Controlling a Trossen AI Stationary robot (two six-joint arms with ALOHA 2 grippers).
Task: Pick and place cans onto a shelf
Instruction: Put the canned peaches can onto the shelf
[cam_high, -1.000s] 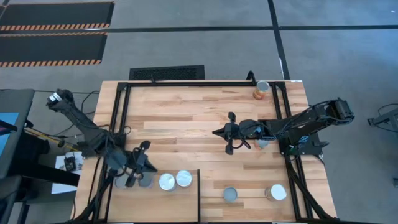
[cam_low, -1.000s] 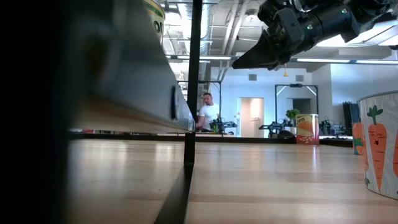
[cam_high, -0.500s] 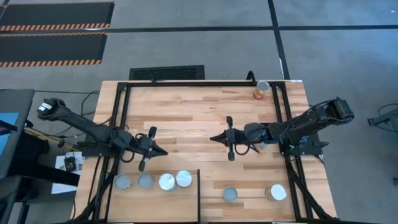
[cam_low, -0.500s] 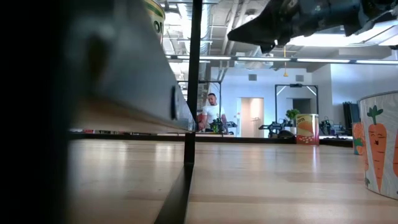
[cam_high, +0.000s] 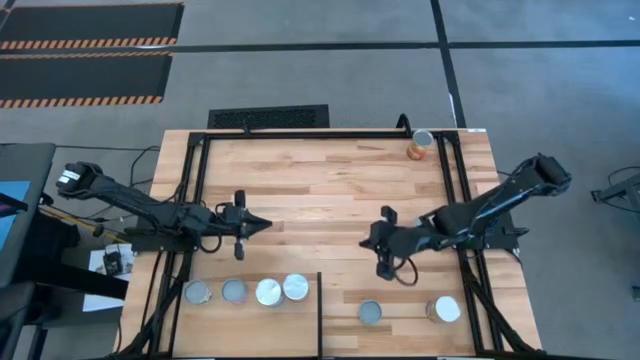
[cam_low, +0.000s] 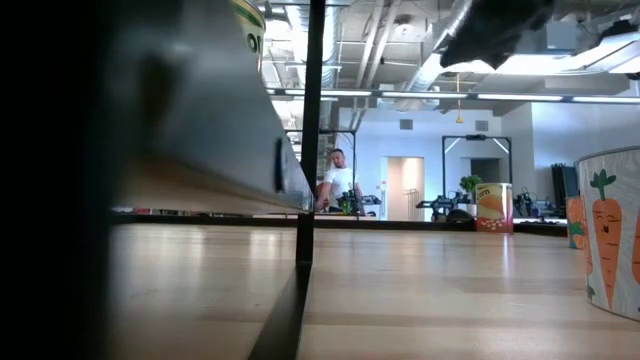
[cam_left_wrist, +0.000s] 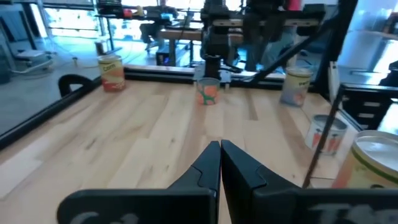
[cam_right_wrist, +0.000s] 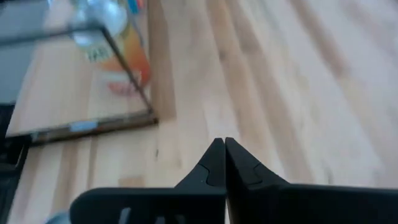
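Now, your right gripper (cam_high: 385, 243) hangs over the middle of the tabletop (cam_high: 320, 190), and its two fingers are pressed together with nothing between them. Just ahead of it, near the front edge, stand two cans (cam_high: 371, 313) that are not on the shelf yet. One more can (cam_high: 421, 146) waits far off at the back right corner. If you go down on a can with the fingers still together, you will push it over and it may roll off the front edge. So spread them first.

Your left gripper (cam_high: 240, 224) is also pressed together and holds nothing. It hangs near the left edge, just behind the shelf (cam_high: 250, 312), where four cans (cam_high: 258, 292) stand in a row. They stand very close together, so a low swing of that arm could knock them like bowling pins.
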